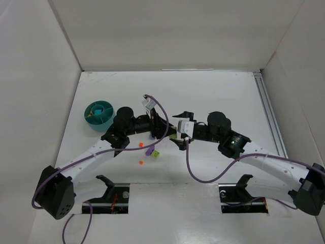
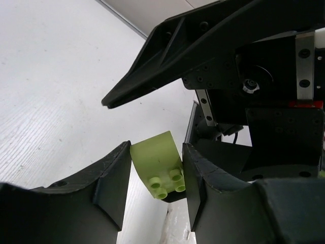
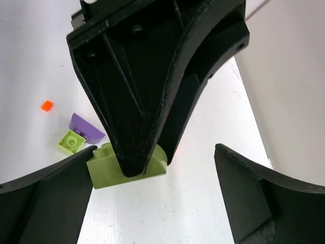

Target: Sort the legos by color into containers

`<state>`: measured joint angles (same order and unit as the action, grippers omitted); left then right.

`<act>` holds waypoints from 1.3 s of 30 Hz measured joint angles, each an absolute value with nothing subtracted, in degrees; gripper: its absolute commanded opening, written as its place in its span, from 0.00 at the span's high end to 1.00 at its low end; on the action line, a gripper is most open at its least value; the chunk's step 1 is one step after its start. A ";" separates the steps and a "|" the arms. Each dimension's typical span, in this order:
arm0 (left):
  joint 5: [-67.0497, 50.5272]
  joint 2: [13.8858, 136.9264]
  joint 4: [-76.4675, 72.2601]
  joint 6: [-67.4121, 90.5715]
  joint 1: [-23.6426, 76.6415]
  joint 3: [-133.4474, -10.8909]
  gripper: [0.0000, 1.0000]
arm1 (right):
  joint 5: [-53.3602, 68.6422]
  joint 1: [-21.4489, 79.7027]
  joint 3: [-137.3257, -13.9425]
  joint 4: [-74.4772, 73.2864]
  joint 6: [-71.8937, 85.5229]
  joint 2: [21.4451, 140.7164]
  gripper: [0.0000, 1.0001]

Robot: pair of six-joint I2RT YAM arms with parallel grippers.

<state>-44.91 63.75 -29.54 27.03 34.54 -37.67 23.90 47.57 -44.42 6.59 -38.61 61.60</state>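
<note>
A lime green curved lego [image 2: 158,165] hangs above the table, and my left gripper [image 2: 156,152] is shut on it, studs pointing back towards the camera. In the right wrist view the same lime lego [image 3: 104,172] shows under the left gripper's black fingers [image 3: 134,101]. My right gripper [image 3: 152,157] stands wide open around it, its left finger close beside the lego's end. From above, both grippers meet at mid-table: left gripper [image 1: 167,129], right gripper [image 1: 176,129]. The teal container [image 1: 99,115] sits at the left, well apart from them.
On the table lie a purple lego [image 3: 84,127], a small lime square lego [image 3: 71,141] and an orange bit [image 3: 46,105]. From above, two orange bits [image 1: 140,145] [image 1: 140,162] show nearby. White walls enclose the table, and a metal rail [image 1: 267,114] runs along the right.
</note>
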 measured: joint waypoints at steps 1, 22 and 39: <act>-44.14 63.24 -28.75 26.96 34.57 -37.82 1.00 | 23.68 47.57 -44.45 6.55 -38.59 61.45 0.01; 4.99 54.39 -6.02 26.85 31.00 -44.58 1.00 | 17.23 46.92 -42.70 4.62 -36.73 56.60 0.01; 47.83 59.00 5.65 42.52 6.37 -44.29 1.00 | 8.19 44.49 -40.36 3.46 -34.89 58.17 0.01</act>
<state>47.83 59.00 5.65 42.52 6.37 -44.29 8.19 44.49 -40.36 3.46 -34.89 58.17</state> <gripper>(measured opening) 0.373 0.992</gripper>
